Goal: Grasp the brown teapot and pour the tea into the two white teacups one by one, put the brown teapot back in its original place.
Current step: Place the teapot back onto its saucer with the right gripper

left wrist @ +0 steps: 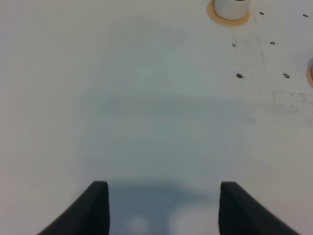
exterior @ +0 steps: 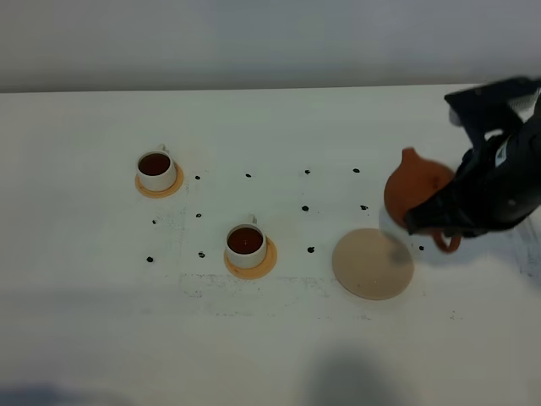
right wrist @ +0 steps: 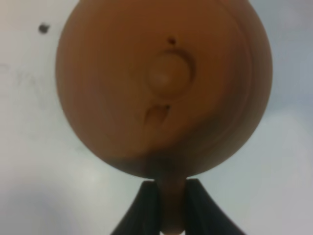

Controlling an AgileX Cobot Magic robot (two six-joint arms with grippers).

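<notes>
Since my right gripper pinches only the brown teapot by its handle, held just beside the beige coaster, it could swing and land off-center; left gripper hangs open.

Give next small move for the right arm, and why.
Probably carry the squat reddish-brown clay teapot, held by its handle in the right gripper, sideways until it is over the round pale beige coaster, then lower it. Both small white teacups already hold dark tea, and the coaster sits bare.
</notes>
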